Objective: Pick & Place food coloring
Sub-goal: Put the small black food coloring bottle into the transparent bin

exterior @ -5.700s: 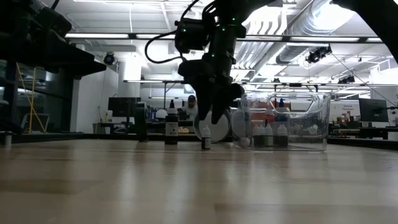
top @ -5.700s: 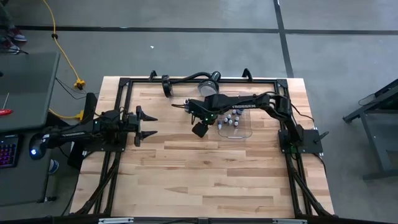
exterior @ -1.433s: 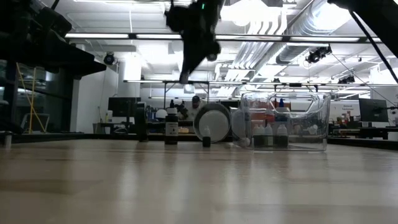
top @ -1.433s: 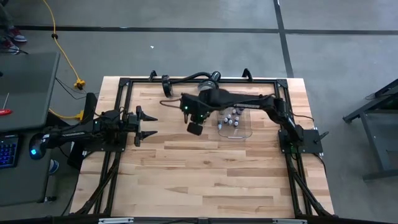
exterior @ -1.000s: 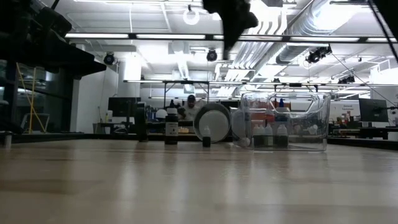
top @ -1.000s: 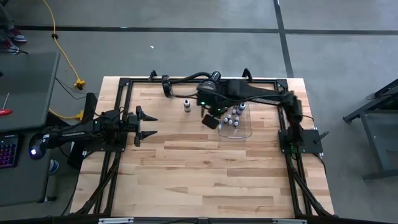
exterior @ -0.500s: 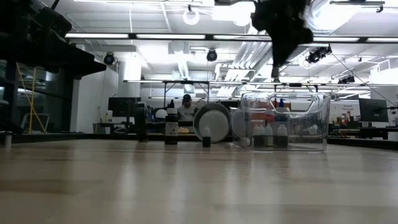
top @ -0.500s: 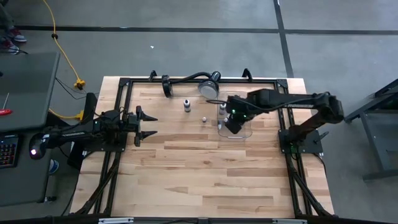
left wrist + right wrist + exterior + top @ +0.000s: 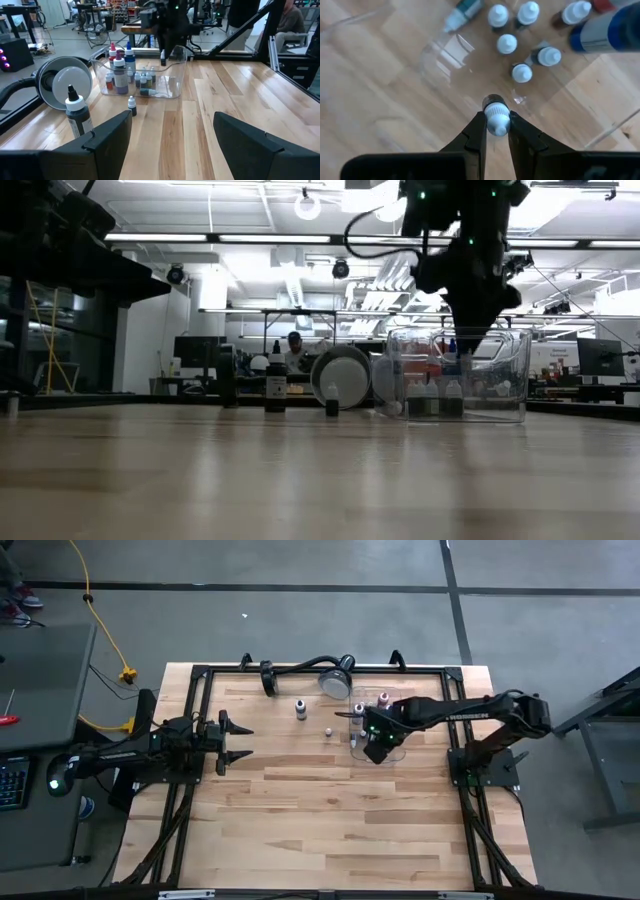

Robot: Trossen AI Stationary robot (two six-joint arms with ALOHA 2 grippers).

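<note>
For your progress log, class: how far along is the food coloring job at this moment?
Done: several bottles already stand in the clear tray. In hand: the right gripper holds one white-capped bottle above the tray. Left: a larger bottle and a small one on the table. The left gripper waits open.

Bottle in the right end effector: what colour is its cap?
White, with a dark body below; the bottle shows best in the right wrist view.

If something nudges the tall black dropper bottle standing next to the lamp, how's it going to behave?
The tall black dropper bottle would probably tip rather than slide: it stands upright, narrow for its height, on a small base. Once down, its round body would likely roll across the bare wooden table. It seems small and light, so a slight nudge might do it.
</note>
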